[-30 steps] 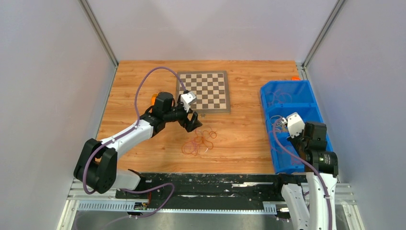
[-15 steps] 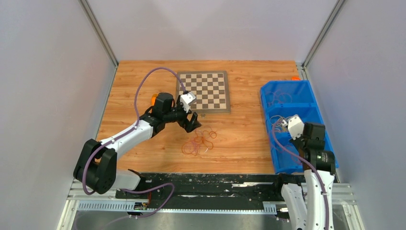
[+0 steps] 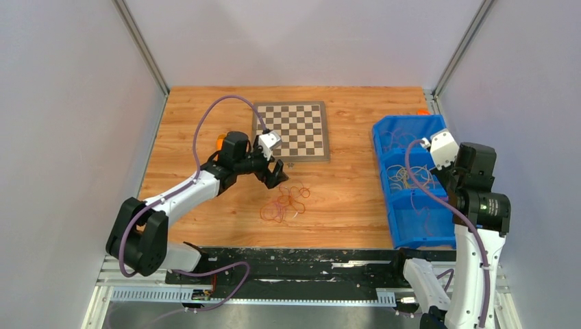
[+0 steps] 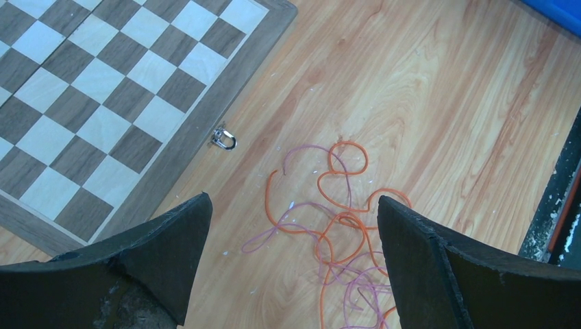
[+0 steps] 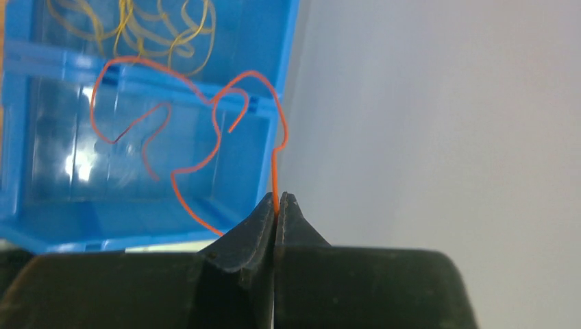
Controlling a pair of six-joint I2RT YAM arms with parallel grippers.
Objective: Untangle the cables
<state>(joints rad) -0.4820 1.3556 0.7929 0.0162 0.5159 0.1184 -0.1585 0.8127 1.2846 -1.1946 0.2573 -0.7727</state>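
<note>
A tangle of thin orange and purple cables (image 3: 284,202) lies on the wooden table in front of the chessboard. In the left wrist view the same cables (image 4: 342,219) loop on the wood between and beyond my fingers. My left gripper (image 4: 293,200) hangs open just above them, touching nothing; from above it (image 3: 277,175) sits at the tangle's far left edge. My right gripper (image 5: 277,200) is shut on one orange cable (image 5: 275,171), which dangles in curls over the blue bin (image 5: 41,226). Yellow cables (image 3: 411,177) lie in the bin's middle compartment.
The chessboard (image 3: 291,129) lies behind the tangle, with a small metal ring (image 4: 223,139) at its near edge. The blue bin (image 3: 384,137) stands along the table's right side. An orange cylinder (image 3: 220,142) peeks out behind my left arm. Grey walls enclose the table.
My right arm has lifted and swung back and to the right over the bin, carrying the orange cable and uncovering the yellow cables. The left arm has not moved.
</note>
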